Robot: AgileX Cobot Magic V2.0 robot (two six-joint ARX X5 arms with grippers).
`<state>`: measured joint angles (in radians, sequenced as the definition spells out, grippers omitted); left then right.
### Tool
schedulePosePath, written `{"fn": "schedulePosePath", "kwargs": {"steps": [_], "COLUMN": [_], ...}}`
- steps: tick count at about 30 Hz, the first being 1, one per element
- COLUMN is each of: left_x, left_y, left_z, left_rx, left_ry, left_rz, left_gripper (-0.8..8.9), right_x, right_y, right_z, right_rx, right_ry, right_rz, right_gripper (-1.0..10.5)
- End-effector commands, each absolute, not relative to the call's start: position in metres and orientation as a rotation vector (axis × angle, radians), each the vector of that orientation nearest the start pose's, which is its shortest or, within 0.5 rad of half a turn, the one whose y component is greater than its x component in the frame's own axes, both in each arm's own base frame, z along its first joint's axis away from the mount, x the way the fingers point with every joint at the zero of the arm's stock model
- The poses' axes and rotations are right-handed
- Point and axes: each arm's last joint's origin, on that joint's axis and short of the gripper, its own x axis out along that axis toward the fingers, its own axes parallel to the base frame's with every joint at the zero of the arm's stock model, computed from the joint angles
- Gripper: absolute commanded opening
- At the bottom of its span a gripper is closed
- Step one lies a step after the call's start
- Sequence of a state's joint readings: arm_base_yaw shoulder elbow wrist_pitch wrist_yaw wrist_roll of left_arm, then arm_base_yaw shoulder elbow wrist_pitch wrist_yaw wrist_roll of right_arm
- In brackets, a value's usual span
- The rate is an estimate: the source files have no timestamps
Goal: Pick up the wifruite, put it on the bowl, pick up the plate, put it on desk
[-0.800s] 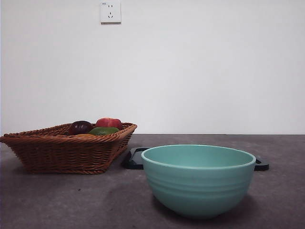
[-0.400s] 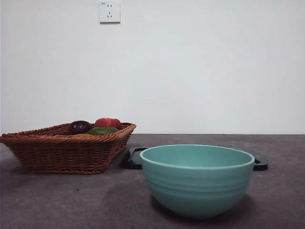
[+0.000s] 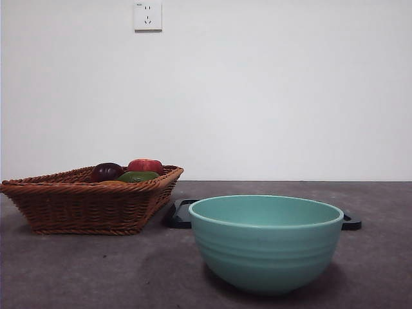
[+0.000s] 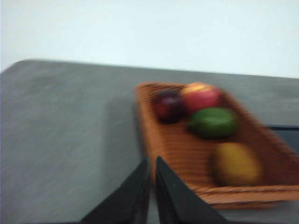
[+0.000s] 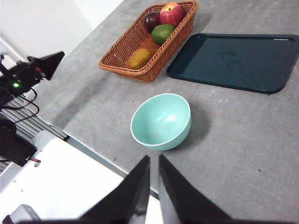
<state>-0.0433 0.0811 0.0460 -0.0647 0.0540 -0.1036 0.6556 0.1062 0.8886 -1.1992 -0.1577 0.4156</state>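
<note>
wifruite (image 4: 236, 164) in the wicker basket (image 4: 168, 140), bowl (image 3: 266, 241) empty, left end effector (image 4: 152, 163) and right end effector (image 5: 153, 161) both closed, empty

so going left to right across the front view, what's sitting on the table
wicker basket holding the fruit → dark tray, its left end showing → mint-green bowl, in front of the tray

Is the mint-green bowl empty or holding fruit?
Empty: the right wrist view shows the bowl's bare inside; the wifruite lies in the basket.
</note>
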Motion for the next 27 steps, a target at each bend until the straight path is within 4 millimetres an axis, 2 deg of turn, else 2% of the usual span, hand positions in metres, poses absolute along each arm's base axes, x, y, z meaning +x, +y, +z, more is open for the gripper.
{"fn": "schedulePosePath", "kwargs": {"steps": [1,10,27], "left_x": [0.1,0.096,0.096], "left_y": [-0.003,-0.003,-0.003], "left_z": [0.159,0.149,0.149], "left_rx": [-0.118,-0.109,-0.107], "left_ry": [0.087,0.181,0.179], "left_rz": [-0.006,0.015,0.014], "left_gripper": [0.19,0.19,0.19], "right_x": [-0.022,-0.022,-0.022], "right_y": [-0.012,-0.012,-0.012], "right_z": [0.311,0.311,0.311], "right_rx": [0.275,0.275,0.275], "right_ry": [0.551,0.551,0.551], "right_rz": [0.716,0.716,0.716], "right_gripper": [0.3,0.3,0.3]}}
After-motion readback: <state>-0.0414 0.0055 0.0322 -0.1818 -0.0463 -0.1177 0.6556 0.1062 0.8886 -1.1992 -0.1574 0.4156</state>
